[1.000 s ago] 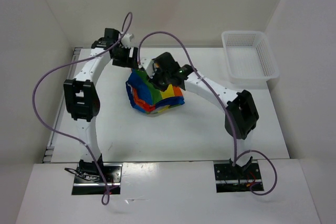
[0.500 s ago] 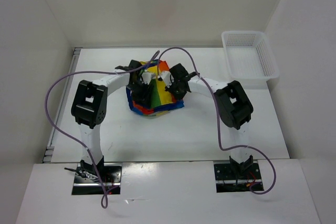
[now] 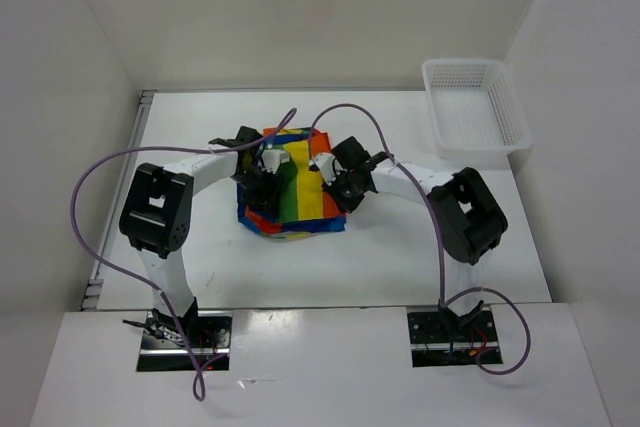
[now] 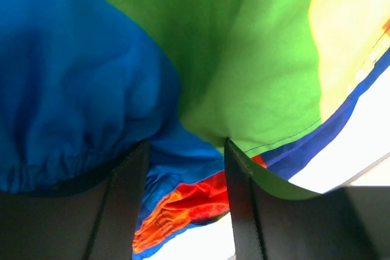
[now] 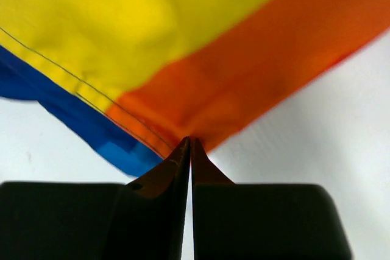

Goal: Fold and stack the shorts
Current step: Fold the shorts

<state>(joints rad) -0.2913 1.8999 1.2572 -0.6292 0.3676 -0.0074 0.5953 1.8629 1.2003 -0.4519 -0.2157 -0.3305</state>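
The rainbow-striped shorts lie folded in a flat bundle mid-table, green and yellow stripes on top. My left gripper sits at the bundle's left side. In the left wrist view its jaws stand apart, with blue and red-orange cloth loose between them and green cloth beyond the tip of the right finger. My right gripper is at the bundle's right side. In the right wrist view its fingertips are closed together on the orange hem of the shorts.
A white plastic mesh basket stands at the back right of the table. White walls enclose the table on the left, back and right. Purple cables arc over both arms.
The shorts were held up in a peaked bundle; both grippers have come down and spread apart, and the cloth now lies flatter on the table. The left jaws have partly closed.
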